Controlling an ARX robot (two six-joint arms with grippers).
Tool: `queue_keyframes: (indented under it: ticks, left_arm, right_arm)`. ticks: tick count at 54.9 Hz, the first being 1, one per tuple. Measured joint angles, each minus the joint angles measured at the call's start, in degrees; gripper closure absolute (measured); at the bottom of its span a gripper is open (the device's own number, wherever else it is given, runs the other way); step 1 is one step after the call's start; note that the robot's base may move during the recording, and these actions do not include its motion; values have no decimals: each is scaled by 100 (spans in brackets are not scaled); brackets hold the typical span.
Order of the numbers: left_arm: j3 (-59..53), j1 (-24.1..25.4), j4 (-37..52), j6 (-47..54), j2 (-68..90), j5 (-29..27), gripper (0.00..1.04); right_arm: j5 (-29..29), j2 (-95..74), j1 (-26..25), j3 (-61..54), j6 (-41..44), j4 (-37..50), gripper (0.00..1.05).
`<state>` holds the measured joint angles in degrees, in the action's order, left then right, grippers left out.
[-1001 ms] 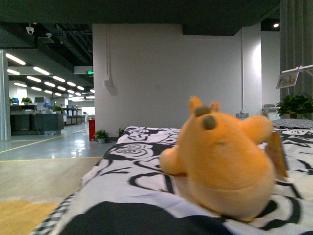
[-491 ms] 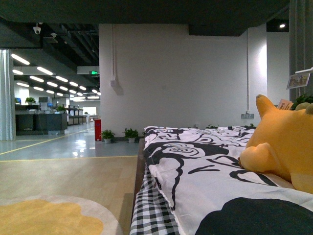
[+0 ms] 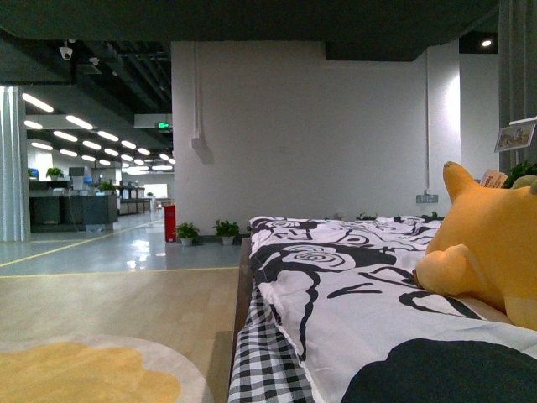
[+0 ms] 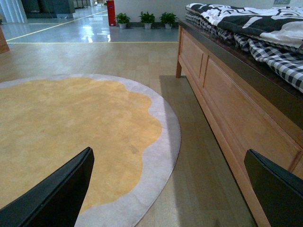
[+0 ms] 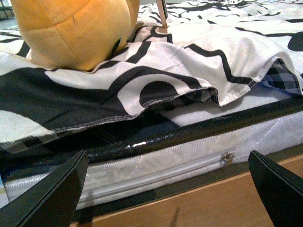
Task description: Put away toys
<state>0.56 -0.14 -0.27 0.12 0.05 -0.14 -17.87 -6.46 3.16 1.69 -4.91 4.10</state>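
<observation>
Sitting on the bed's black-and-white floral quilt (image 3: 336, 285), the orange-yellow plush toy (image 3: 491, 243) fills the front view's right edge, with a round yellow rug (image 3: 84, 378) at lower left. Left wrist view: the left fingers (image 4: 57, 194) are spread wide and empty over the rug, beside the wooden bed frame (image 4: 227, 109). Right wrist view: the right fingers (image 5: 47, 194), also spread and empty, face the mattress (image 5: 165, 161) edge, with the plush toy on the quilt beyond.

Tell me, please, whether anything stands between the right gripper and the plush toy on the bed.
No separate object does. In the right wrist view the open right gripper faces the side of the mattress, while the plush toy sits up on the duvet; the mattress edge and the duvet's hanging fold lie between them.
</observation>
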Motion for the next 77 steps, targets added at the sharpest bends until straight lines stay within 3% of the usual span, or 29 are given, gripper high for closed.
queue_keyframes:
  ticks: [18, 33, 44, 55, 77]
  left_arm:
    - [0, 0, 0, 0, 0, 2, 6]
    - [0, 0, 0, 0, 0, 0, 6]
    - [0, 0, 0, 0, 0, 2, 6]
    - [0, 0, 0, 0, 0, 2, 6]
    - [0, 0, 0, 0, 0, 2, 6]
  right_arm:
    - [350, -1622, 313, 1141, -44, 1303, 2]
    - [-44, -3427, 1576, 1965, 348, 2852, 2]
    - [-326, -4570, 2138, 2249, 955, 3952, 2]
    - [-476, -5184, 1897, 2479, 1585, 4734, 2]
    - [68, -6400, 1598, 2983, 2151, 5466, 2]
